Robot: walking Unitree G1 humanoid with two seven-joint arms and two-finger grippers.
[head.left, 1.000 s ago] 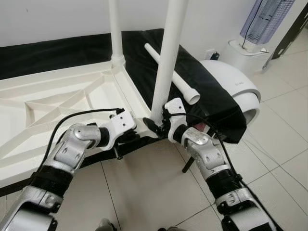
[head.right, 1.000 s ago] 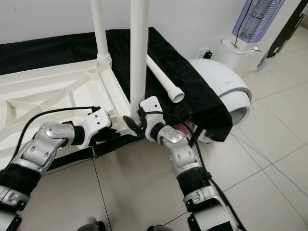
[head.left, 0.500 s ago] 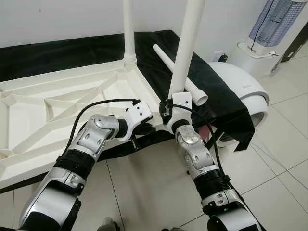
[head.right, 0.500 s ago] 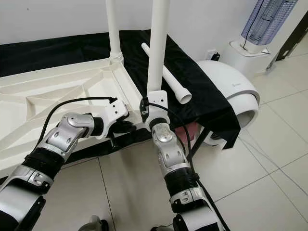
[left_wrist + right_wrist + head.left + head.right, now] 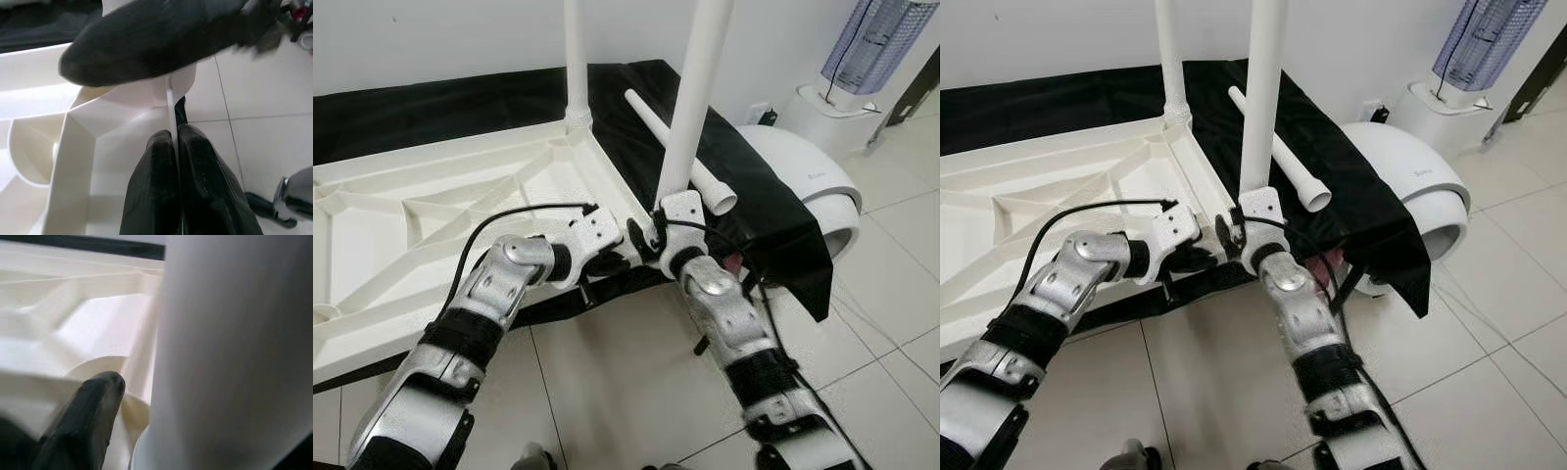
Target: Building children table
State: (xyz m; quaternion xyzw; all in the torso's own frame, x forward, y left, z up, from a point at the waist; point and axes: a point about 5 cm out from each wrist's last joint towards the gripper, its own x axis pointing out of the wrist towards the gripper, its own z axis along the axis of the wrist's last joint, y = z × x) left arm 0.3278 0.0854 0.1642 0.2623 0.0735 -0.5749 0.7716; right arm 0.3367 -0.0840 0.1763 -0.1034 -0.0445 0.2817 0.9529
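Observation:
The white children's table top [image 5: 431, 211] lies upside down, ribs showing. One white leg [image 5: 575, 59] stands upright at its far corner. A second leg [image 5: 697, 98] stands at the near corner, where my right gripper [image 5: 649, 238] is open around its base; one black finger [image 5: 85, 418] stands clear of the leg [image 5: 234, 352] in the right wrist view. My left gripper [image 5: 607, 262] is beside it, fingers [image 5: 151, 171] pinched shut on the top's thin rim [image 5: 169, 98]. A third leg [image 5: 677, 147] lies loose on the black cloth [image 5: 754, 196].
To the right, a white domed appliance [image 5: 808, 186] sits partly under the black cloth. A tower heater [image 5: 876, 49] stands behind it against the wall. Grey tiled floor [image 5: 607, 382] spreads in front of me and to the right.
My right wrist has twisted around the base of the near leg, and its black finger shows again on the leg's left. The left gripper has stayed on the rim. The camera shifted slightly.

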